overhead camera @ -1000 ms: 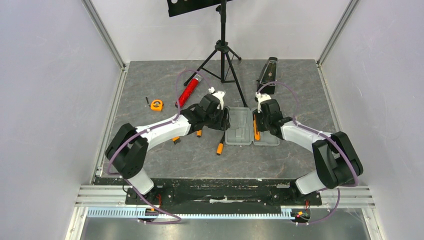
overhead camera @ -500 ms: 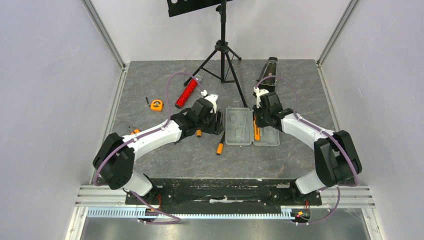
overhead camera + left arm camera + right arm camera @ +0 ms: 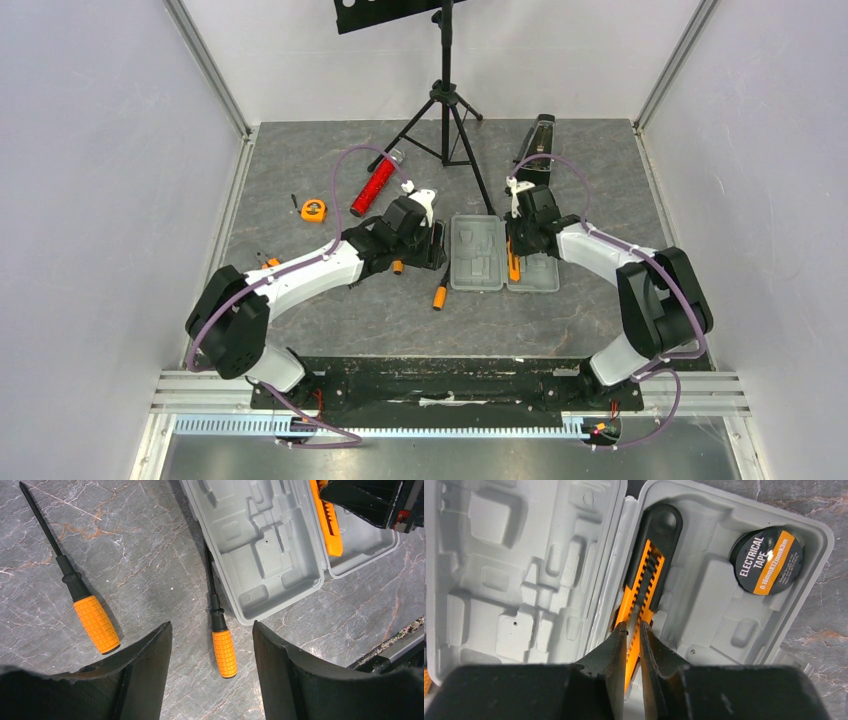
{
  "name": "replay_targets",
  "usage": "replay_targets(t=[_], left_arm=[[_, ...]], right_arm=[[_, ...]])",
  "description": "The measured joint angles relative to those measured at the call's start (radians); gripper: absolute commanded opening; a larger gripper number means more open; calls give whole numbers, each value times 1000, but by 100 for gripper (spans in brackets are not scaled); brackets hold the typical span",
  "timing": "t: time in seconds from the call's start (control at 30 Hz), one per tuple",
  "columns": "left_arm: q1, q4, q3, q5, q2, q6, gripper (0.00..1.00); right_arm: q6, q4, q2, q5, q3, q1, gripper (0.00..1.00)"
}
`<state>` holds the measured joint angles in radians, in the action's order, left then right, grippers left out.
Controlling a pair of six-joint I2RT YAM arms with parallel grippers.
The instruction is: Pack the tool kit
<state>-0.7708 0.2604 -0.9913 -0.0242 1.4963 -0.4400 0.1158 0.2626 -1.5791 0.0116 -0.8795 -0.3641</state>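
The knife (image 3: 646, 575), slim, stiff and light, was seated in its recess in the grey case (image 3: 504, 565). Its near end was seen between the tips of the right jaws, which stood narrow. Whether it was pinched could not be told. Beyond them, to one side, a tape roll (image 3: 768, 560) was nested.

A screwdriver (image 3: 220, 640) lay on the desk (image 3: 150, 555) in line with the gap of the wide, empty left jaws. Its ribbed handle was judged the surest hold, the thin shaft being apt to roll. A second screwdriver (image 3: 82, 602) lay outside the jaws.
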Motion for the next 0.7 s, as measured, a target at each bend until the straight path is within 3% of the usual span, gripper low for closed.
replay_targets(t=[0.43,0.7], left_arm=[[0,0,12,0,-7,8,67],[0,14,17,-1,-31,18,67]], right_arm=[[23,-84,-29,13,53,9,13],[-6,-9,-36,56,-9,-1,13]])
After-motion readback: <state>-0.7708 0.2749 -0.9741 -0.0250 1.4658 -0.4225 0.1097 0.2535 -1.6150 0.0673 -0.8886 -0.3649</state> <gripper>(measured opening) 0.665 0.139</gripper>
